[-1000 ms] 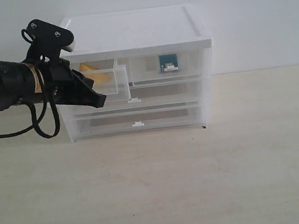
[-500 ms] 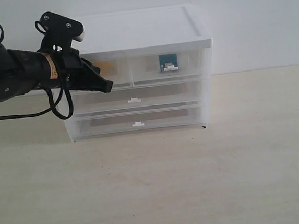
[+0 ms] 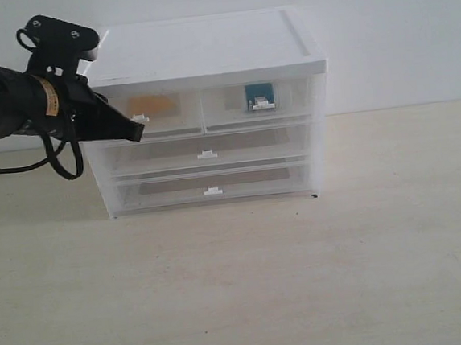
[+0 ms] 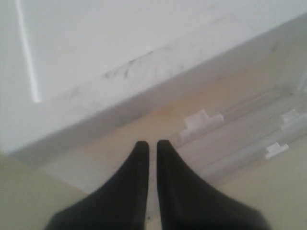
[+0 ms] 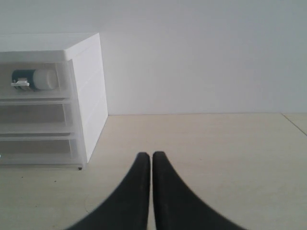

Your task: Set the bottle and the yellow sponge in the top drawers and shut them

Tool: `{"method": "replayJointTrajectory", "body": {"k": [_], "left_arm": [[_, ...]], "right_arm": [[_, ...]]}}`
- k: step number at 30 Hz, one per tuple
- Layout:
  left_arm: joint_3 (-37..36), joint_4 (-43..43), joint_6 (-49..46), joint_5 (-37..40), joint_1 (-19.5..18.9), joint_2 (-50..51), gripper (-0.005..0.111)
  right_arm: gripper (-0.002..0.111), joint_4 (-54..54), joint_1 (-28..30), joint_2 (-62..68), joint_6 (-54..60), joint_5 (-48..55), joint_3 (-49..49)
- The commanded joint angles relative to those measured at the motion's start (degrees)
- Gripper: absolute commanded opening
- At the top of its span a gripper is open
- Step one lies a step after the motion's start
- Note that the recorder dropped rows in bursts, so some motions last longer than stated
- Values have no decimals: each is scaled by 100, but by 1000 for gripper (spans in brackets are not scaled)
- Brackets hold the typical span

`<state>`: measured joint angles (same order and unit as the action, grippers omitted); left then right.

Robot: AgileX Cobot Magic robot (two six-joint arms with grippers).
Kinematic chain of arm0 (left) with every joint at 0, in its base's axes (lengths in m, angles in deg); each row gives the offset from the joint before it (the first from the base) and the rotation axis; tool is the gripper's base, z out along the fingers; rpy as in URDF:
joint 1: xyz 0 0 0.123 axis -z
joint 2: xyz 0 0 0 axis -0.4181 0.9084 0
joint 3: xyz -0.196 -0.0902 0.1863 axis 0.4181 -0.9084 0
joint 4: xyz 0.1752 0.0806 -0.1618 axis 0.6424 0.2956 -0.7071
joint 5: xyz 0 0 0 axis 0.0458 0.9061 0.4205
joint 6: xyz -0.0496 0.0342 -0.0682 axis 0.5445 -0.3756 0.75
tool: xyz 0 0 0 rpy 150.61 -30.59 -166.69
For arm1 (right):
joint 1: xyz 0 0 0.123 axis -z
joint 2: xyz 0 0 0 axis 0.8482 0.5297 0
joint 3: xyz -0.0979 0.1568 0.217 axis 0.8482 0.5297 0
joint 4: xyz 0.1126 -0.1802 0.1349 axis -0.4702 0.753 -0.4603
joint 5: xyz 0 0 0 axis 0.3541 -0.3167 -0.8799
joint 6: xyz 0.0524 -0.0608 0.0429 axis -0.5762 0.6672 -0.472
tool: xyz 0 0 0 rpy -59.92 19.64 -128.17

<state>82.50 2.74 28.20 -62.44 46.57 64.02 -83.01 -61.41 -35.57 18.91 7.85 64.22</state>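
Both top drawers stand shut in the white-topped cabinet (image 3: pixel 204 50). Through the left top drawer (image 3: pixel 184 120) the yellow sponge (image 3: pixel 152 108) shows. The bottle (image 3: pixel 260 97) lies on its side in the right top drawer (image 3: pixel 295 102), also seen as the bottle (image 5: pixel 33 79) in the right wrist view. My left gripper (image 3: pixel 136 132) is shut and empty, just in front of the left drawer, close to its handle tab (image 4: pixel 201 120). In its own view my left gripper (image 4: pixel 152 143) points at the drawer front. My right gripper (image 5: pixel 152 154) is shut and empty over the table, away from the cabinet's right side.
Two full-width drawers (image 3: pixel 206 153) (image 3: pixel 212 190) below are shut. A black cable loop (image 3: pixel 64 159) hangs from the left arm beside the cabinet. The light wooden table (image 3: pixel 304 279) stretches in front and to the right; a white wall stands behind.
The left top drawer, half out a second ago, has been pushed shut by the left gripper. The left gripper has since drawn back a little to the left.
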Motion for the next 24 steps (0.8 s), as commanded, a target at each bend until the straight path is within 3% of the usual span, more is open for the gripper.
{"method": "replayJointTrajectory", "body": {"k": [1, 9, 19, 24], "left_arm": [[-434, -291, 74, 216, 0, -613, 4], [-1287, -428, 74, 734, 0, -1857, 4], [-2443, -1475, 74, 963, 0, -3946, 4], [-2909, -1595, 201, 1116, 0, -5040, 4]], "right_arm": [[0, -12, 54, -30, 38, 0, -3], [0, -12, 54, -30, 38, 0, -3], [0, -12, 54, -30, 38, 0, -3], [0, -12, 54, -30, 38, 0, -3]]}}
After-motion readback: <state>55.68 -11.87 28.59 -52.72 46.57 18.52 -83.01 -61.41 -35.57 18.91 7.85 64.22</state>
